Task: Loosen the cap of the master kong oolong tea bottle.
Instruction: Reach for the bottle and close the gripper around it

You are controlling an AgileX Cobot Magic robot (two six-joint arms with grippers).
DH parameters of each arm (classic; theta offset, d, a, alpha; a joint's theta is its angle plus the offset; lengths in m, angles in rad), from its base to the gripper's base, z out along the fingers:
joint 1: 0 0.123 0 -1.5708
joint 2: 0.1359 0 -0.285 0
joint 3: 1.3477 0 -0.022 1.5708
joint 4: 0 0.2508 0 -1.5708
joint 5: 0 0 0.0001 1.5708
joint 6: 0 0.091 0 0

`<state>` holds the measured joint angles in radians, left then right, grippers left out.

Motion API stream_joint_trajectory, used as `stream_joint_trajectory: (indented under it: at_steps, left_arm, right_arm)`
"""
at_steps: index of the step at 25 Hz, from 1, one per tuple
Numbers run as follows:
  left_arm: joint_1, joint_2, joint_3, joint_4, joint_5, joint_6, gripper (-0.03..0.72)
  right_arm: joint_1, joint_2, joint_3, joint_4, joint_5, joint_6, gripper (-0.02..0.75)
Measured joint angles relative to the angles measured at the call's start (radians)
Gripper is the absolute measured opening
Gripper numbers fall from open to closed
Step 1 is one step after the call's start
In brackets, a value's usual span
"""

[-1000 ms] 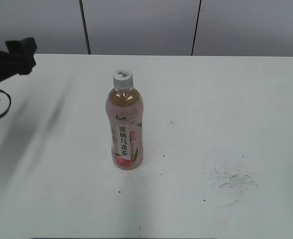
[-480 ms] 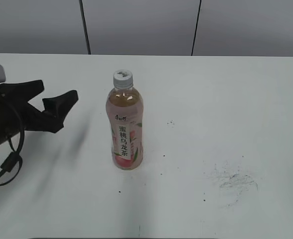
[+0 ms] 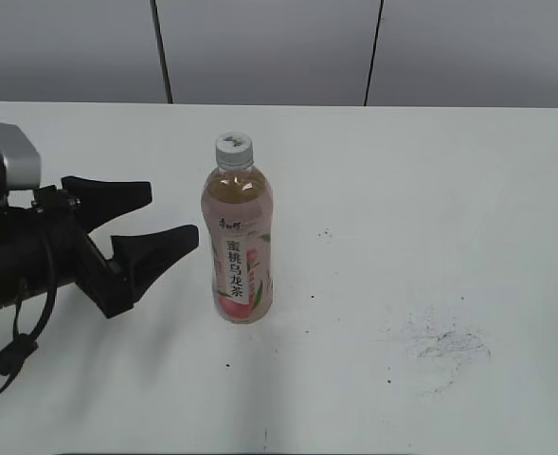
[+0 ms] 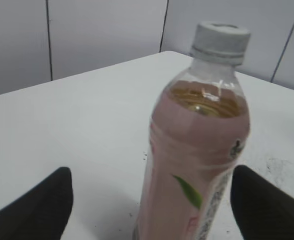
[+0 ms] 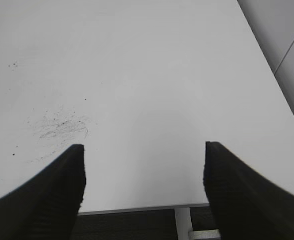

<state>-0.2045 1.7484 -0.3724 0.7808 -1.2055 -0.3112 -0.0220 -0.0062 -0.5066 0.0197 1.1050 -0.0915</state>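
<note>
Looking across the table (image 3: 430,190) from the outside camera, I count one bottle (image 3: 238,248), one cap (image 3: 234,147) and two arms, only the left one showing in that view. The bottle stands upright near the middle of the table, its long axis vertical, label facing the camera, with the cap seated on its neck. My left end effector (image 3: 170,213) sits just to the left of the bottle, pointing toward it at about label height, its two black fingers (image 3: 155,248) spread wide and holding nothing; the nearer fingertip is close to the bottle's side but apart from it. From the left wrist camera the bottle (image 4: 196,150) stands right of centre, toward the right fingertip, with the cap (image 4: 219,41) above the line of the fingers. My right end effector (image 5: 144,175) is also spread and empty, hanging over a bare stretch of table (image 5: 137,75) near scuff marks (image 5: 62,125), with no bottle in its camera. I judge the left arm to be much the nearer, well placed to clasp the body while the right comes for the cap.
</note>
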Motion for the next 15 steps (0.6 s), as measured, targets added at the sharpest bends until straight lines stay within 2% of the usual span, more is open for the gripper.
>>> stream_joint_trajectory:
  at_steps: [9,15]
  left_arm:
    - [-0.007,0.000,-0.027,0.060,0.000,-0.009,0.597]
    - [-0.077,0.000,-0.093,0.062,-0.001,-0.021,0.598]
  right_arm:
    - [0.000,0.000,0.000,0.000,0.000,0.000,0.554]
    - [0.000,0.000,0.000,0.000,0.000,0.000,0.554]
